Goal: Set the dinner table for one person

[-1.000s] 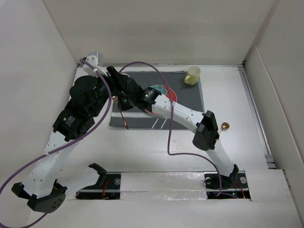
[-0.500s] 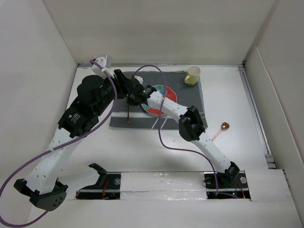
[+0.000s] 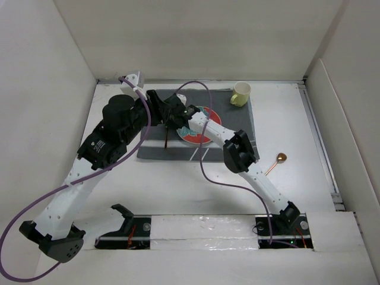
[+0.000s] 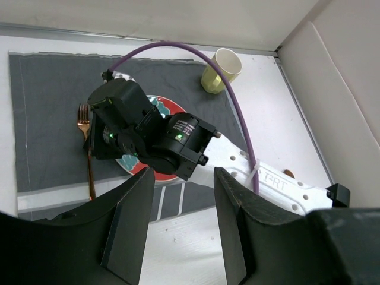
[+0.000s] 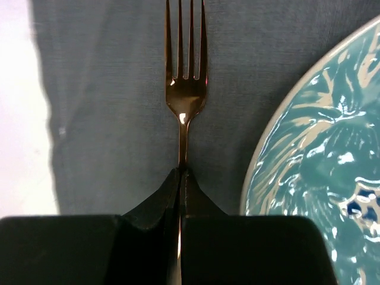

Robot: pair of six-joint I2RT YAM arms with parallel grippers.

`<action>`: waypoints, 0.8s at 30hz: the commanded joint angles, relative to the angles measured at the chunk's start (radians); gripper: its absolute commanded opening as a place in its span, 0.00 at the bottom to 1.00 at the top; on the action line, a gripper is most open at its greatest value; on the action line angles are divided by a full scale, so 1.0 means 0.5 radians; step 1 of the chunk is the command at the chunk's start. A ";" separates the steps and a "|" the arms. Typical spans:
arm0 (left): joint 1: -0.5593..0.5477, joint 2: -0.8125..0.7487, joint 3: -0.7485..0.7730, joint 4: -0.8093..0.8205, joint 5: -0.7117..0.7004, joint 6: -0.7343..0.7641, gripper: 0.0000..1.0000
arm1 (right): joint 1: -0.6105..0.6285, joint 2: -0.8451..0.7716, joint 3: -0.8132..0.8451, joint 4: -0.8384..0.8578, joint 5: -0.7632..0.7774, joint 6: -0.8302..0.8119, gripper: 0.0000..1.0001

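On the white dinner table point(image 3: 178, 184) lies a dark grey striped placemat point(image 3: 234, 127) with a teal, red-rimmed plate point(image 3: 202, 135) on it. My right gripper point(image 5: 180, 178) is shut on the neck of a copper fork point(image 5: 185, 89), over the mat just left of the plate point(image 5: 320, 178), tines pointing away. From above, the fork's handle point(image 3: 165, 139) trails toward the mat's front edge. I cannot tell whether the fork touches the cloth. My left gripper point(image 4: 181, 225) hovers high above the mat's front edge, open with nothing between its fingers.
A pale yellow mug point(image 3: 240, 94) stands upright at the mat's far right corner. A copper spoon point(image 3: 276, 161) lies on the bare table right of the mat. White walls close in the left, back and right sides. A purple cable point(image 4: 237, 101) arcs over the plate.
My right arm has come down, lowering the fork beside the plate. The left arm has barely moved.
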 commanded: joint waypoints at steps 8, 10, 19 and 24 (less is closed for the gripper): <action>0.006 -0.005 -0.023 0.096 -0.013 0.031 0.41 | -0.003 -0.040 0.116 0.232 -0.123 -0.045 0.33; 0.006 0.004 -0.026 0.111 0.006 0.022 0.41 | -0.003 -0.156 0.101 0.297 -0.168 -0.073 0.41; 0.006 0.035 -0.072 0.194 0.126 0.018 0.40 | -0.150 -1.303 -1.094 0.750 -0.167 -0.070 0.41; -0.012 -0.054 -0.271 0.200 0.156 0.025 0.14 | -0.459 -2.274 -2.318 0.718 0.110 0.304 0.00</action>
